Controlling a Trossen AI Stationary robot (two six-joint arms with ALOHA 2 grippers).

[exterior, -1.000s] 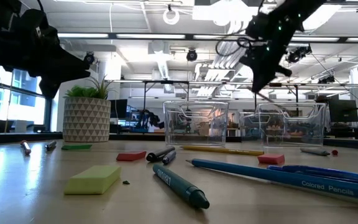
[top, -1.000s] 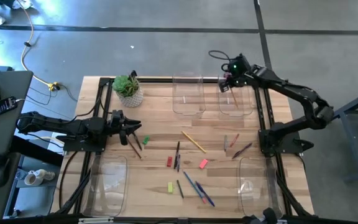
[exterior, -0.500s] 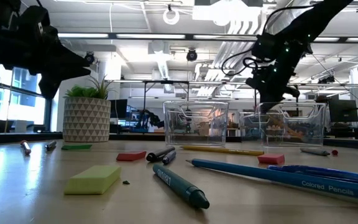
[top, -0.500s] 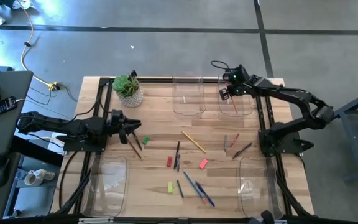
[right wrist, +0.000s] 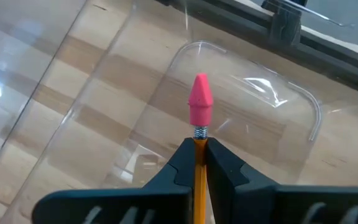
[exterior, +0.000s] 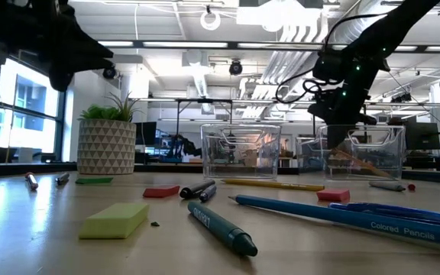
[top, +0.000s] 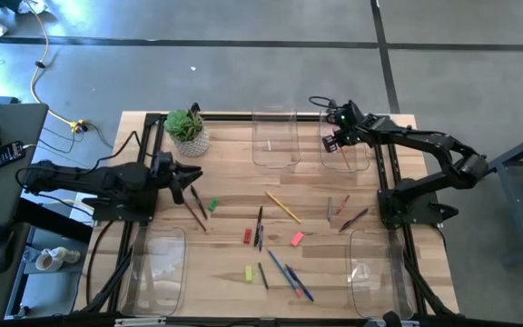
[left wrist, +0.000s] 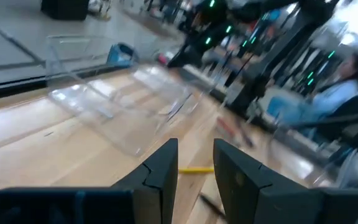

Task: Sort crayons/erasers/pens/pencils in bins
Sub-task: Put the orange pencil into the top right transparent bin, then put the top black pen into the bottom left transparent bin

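The wooden table [top: 234, 195] holds four clear bins [top: 274, 136], a plant pot [top: 189, 132] near the far left corner, and pencils [top: 282, 207], pens [top: 291, 275] and erasers [top: 249, 272] in the middle.

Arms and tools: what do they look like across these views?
Both arms are black, jointed and slim. The right arm carries a looped black cable and green lights near the wrist. The left arm is the same dark build. Each tool ends in two flat, dark tapered fingers: right tool, left tool. No markings can be made out.
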